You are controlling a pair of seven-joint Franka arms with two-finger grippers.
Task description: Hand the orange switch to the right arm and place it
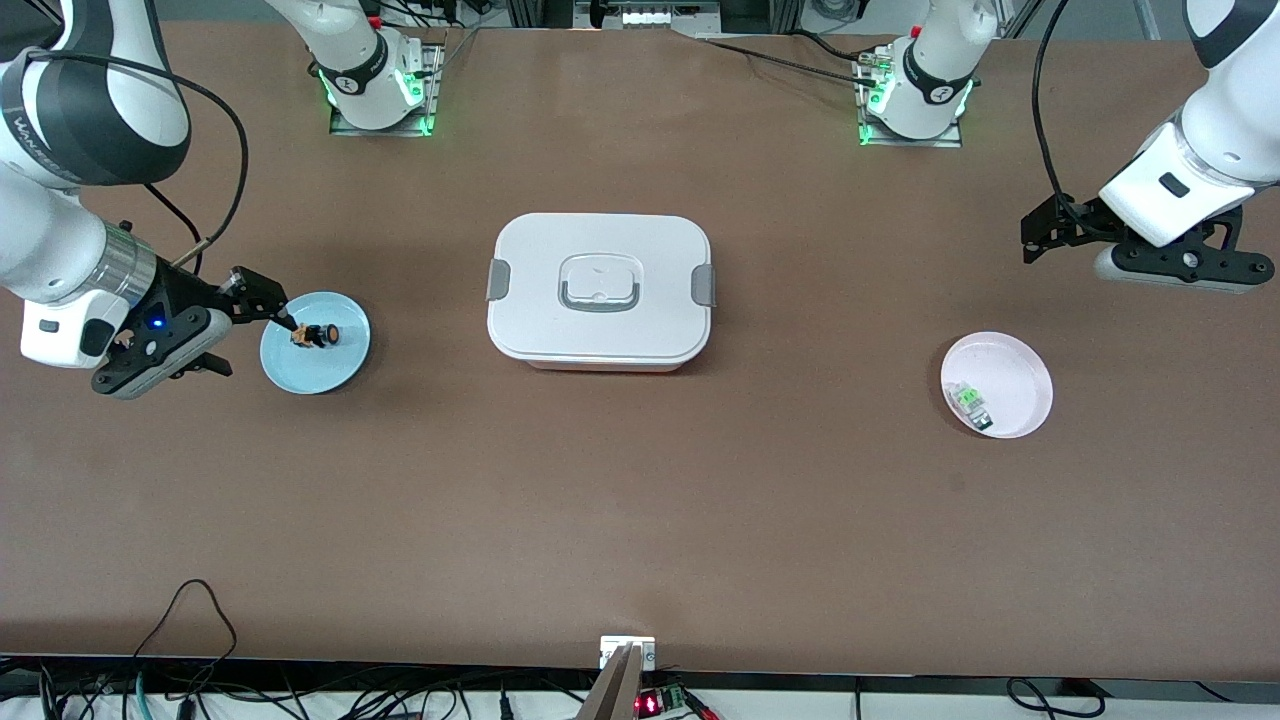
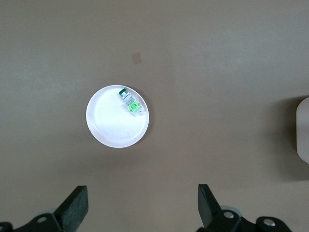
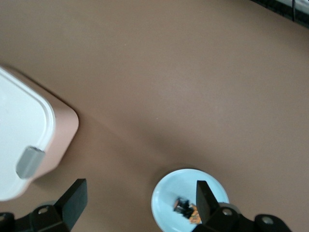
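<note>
Your table (image 1: 640, 520) with the lidded white box (image 1: 600, 290) between both tools, blue plate (image 1: 315, 343) just beside your right tool (image 1: 262, 320), fingers spread empty, left tool (image 1: 1040, 240) spread above the pink plate (image 1: 1000, 383), orange switch (image 1: 316, 335) lying on the blue plate.

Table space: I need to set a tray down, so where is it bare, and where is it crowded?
Bare: the wide strip of table nearer the camera than the box, and the gaps between the box and each plate. Crowded: the blue plate, with the orange switch on it and the open right pincer at its rim. The pink plate holds a green part.
</note>
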